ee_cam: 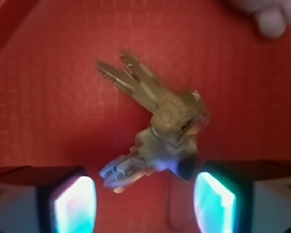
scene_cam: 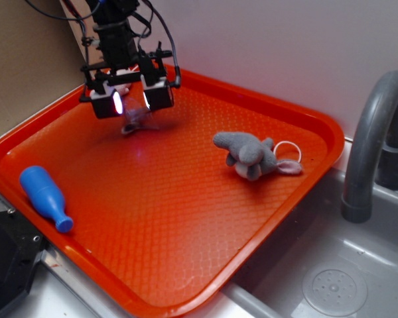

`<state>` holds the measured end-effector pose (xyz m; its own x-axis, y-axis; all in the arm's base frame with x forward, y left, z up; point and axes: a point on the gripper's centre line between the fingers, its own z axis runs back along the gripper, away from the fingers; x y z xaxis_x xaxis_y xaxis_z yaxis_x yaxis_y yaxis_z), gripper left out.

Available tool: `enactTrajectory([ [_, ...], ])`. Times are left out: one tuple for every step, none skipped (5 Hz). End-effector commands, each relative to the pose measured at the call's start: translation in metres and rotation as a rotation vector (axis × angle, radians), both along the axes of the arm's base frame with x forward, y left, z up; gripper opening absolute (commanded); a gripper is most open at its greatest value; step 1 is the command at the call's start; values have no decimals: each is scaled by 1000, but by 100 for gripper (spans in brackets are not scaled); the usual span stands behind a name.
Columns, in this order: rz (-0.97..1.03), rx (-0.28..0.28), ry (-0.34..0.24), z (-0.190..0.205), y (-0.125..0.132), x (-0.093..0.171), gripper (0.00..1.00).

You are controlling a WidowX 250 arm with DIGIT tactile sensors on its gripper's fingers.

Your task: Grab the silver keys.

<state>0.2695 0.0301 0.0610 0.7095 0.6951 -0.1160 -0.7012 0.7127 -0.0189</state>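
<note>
The silver keys (scene_cam: 136,122) lie flat on the orange tray (scene_cam: 186,218) near its far left corner. In the wrist view the silver keys (ee_cam: 155,121) fan out from a ring, blades pointing up-left and down-left. My gripper (scene_cam: 132,101) hovers just above them, open. Seen from the wrist, the gripper (ee_cam: 144,201) has its two lit pads wide apart, and the lowest key reaches into the gap between them. Nothing is held.
A grey plush toy (scene_cam: 251,154) with a white loop lies mid-right on the tray. A blue bowling-pin-shaped toy (scene_cam: 45,195) lies at the tray's left edge. A grey faucet (scene_cam: 371,146) and sink (scene_cam: 331,285) stand to the right. A wall is behind.
</note>
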Motion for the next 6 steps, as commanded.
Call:
enactTrajectory([
  [-49,41,-86,21,10,-16,0],
  [-39,50,-92,20,9,-20,0],
  [77,5,-147,18,9,-23,56],
  [80,17,-156,23,9,-30,100],
  [84,38,-150,19,10,-29,100],
  [83,56,-156,14,12,-23,100],
])
